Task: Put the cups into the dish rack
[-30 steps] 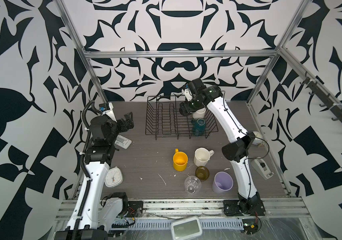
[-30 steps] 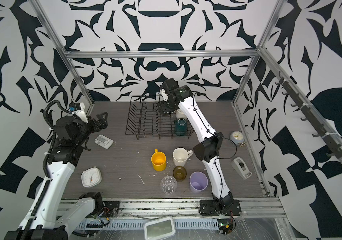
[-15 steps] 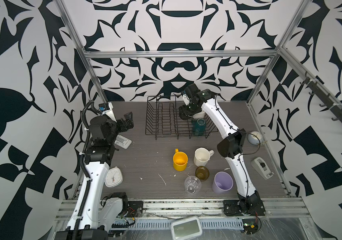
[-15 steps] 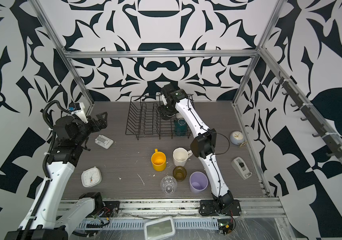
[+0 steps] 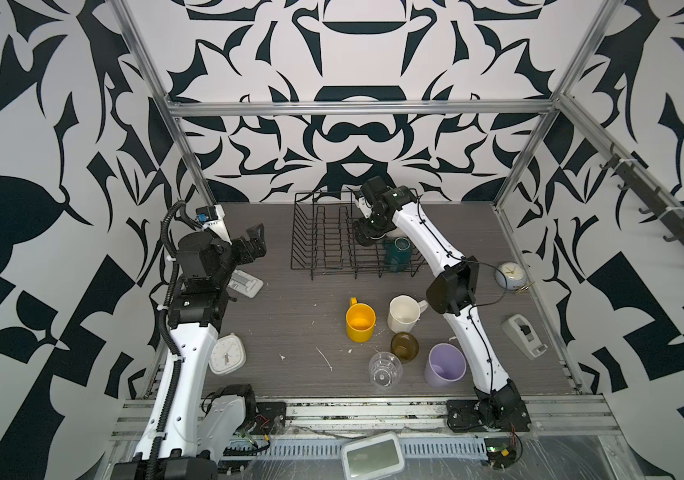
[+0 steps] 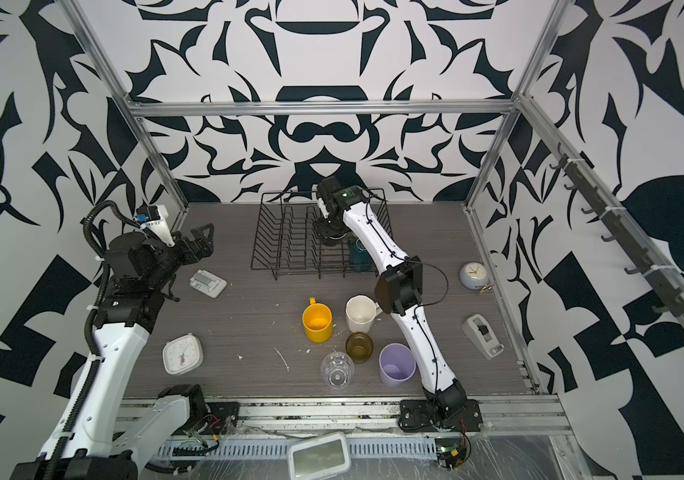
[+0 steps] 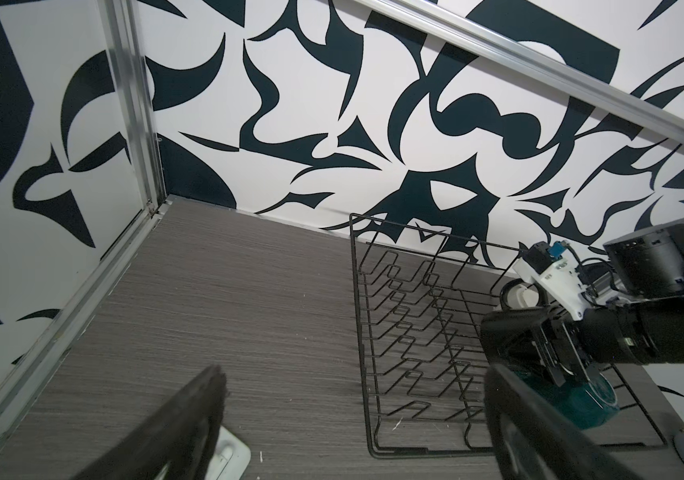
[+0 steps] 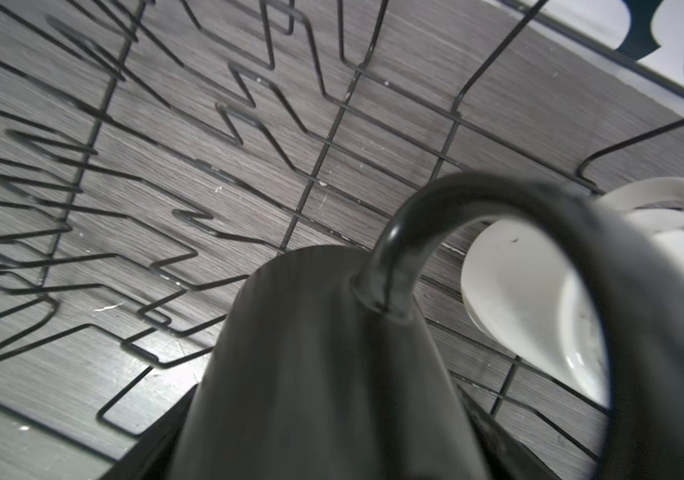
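The black wire dish rack (image 5: 323,245) (image 6: 286,245) stands at the back of the table. My right gripper (image 5: 367,235) (image 6: 330,232) reaches down into its right part, shut on a black mug (image 8: 311,374) whose handle points toward the wrist camera. A white mug (image 8: 519,299) lies in the rack just beyond it, and a teal mug (image 5: 398,251) stands at the rack's right end. On the table in front stand a yellow mug (image 5: 360,322), a faceted white mug (image 5: 403,313), an amber glass (image 5: 404,347), a clear glass (image 5: 384,369) and a lilac tumbler (image 5: 445,365). My left gripper (image 5: 255,243) (image 7: 355,374) hangs open and empty at the left.
A flat white object (image 5: 244,282) lies under the left gripper. A white square clock (image 5: 227,354) sits front left. A round pale-blue clock (image 5: 510,275) and a grey tape dispenser (image 5: 524,336) stand along the right wall. The right arm's elbow hangs over the faceted mug.
My right gripper has come down and a little left into the rack with the black mug, and its elbow has swung left. The left arm has stayed still.
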`<state>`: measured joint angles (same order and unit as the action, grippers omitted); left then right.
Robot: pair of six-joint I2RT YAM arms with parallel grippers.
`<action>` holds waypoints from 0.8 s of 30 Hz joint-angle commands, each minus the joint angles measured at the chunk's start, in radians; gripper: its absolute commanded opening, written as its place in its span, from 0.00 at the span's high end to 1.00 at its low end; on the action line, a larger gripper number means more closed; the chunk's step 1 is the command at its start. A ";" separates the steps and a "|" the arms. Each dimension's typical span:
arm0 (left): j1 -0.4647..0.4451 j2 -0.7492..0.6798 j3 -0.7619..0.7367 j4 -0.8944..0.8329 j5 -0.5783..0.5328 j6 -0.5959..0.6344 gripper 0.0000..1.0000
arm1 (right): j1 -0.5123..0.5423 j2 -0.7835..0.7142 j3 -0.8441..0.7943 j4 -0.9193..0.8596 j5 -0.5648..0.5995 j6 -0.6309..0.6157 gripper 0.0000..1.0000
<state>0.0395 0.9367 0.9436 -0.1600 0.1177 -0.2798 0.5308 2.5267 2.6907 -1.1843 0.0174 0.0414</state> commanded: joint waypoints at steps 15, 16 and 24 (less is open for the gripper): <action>0.019 0.005 -0.019 0.027 0.042 -0.022 0.01 | 0.038 0.006 0.072 -0.014 0.046 -0.081 1.00; 0.020 0.006 -0.019 0.026 0.042 -0.023 0.01 | 0.038 0.006 0.072 -0.016 0.046 -0.083 1.00; 0.022 0.008 -0.019 0.028 0.049 -0.027 0.01 | 0.040 -0.007 0.046 -0.041 0.055 -0.096 1.00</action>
<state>0.0570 0.9436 0.9436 -0.1585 0.1535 -0.2993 0.5655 2.5999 2.7163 -1.2243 0.0494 -0.0376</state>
